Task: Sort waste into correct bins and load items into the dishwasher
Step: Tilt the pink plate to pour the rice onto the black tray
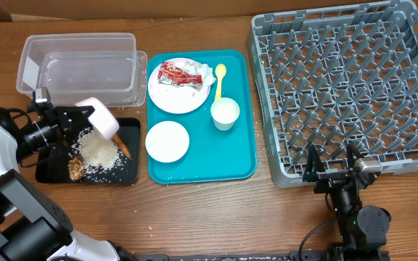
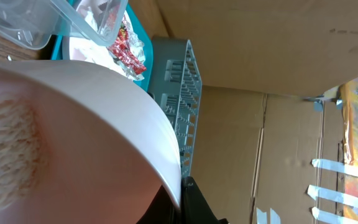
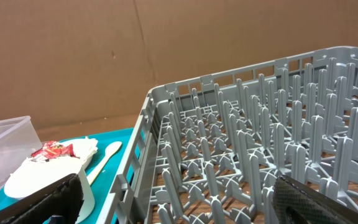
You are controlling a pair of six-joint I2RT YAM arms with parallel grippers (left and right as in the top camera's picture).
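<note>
Bright, even light from above falls on the table [image 1: 194, 217], with short soft shadows. Close to the left wrist camera the bowl [image 2: 92, 137] is blurred and pinkish, the plate [image 2: 82, 50] behind it washed out. The rack [image 3: 260, 155] looks sharp

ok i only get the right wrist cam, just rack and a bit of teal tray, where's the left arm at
Observer: The left tool is shut on a small white bowl, held tipped over the black tray.
Operator: whats on that tray
Observer: A pile of white rice lies in the middle of it.
Operator: any dishes on the teal tray i cant see from here
Observer: A second white bowl sits on the teal tray, beside the yellow spoon.
</note>
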